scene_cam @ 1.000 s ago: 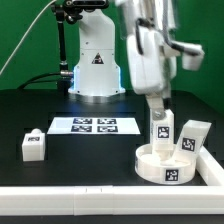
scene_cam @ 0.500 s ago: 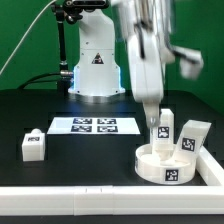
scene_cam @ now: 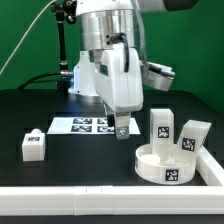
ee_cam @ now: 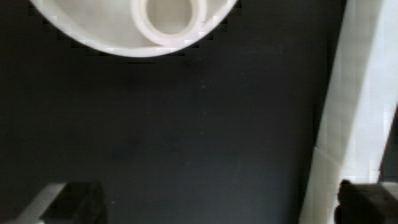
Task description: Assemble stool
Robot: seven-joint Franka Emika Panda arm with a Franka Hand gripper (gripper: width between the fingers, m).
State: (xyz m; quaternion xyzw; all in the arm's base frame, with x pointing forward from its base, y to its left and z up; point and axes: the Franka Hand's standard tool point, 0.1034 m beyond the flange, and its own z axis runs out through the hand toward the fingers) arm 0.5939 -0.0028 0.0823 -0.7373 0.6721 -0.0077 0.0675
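The round white seat (scene_cam: 163, 167) lies at the exterior view's right, tagged on its rim. One tagged leg (scene_cam: 160, 125) stands upright in it. A second leg (scene_cam: 186, 144) leans in it at the right. A third leg (scene_cam: 33, 144) lies loose on the table at the left. My gripper (scene_cam: 122, 129) hangs left of the seat, over the right end of the marker board (scene_cam: 92, 125), open and empty. In the wrist view the seat (ee_cam: 107, 40) shows beyond the gripper (ee_cam: 214, 205), and the dark fingertips (ee_cam: 63, 205) stand wide apart with nothing between them.
A long white border rail (scene_cam: 90, 205) runs along the front and up the right side, and also shows in the wrist view (ee_cam: 356, 110). The robot base (scene_cam: 95, 70) stands at the back.
The gripper has moved away from the upright leg in the seat, come down, and swung to the exterior view's left. The leg stays standing in the seat.
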